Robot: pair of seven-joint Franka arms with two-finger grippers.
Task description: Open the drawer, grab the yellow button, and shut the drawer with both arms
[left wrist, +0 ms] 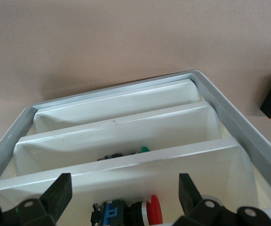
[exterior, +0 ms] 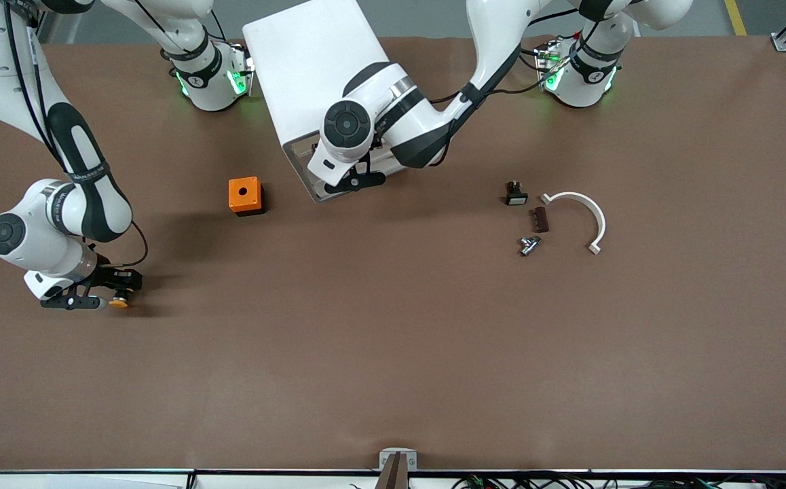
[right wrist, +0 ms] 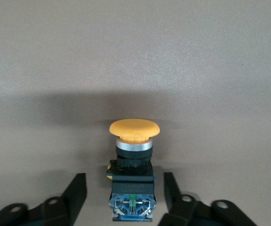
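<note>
Button [right wrist: 133,165] out of drawer, lying on table at right arm's end, nearer front camera than orange box [exterior: 245,195].

Right gripper [exterior: 98,292] low over table, fingers spread, button between them, clear gap each side: not gripped.

Left gripper [left wrist: 121,202] at cabinet [exterior: 311,75] front, fingers wide, straddling drawer [left wrist: 126,157]. Drawer pulled out; red-capped part inside.

Left arm far nearer drawer; judged next: it pushes drawer in, along slide axis toward cabinet. Right arm draws back from button.
</note>
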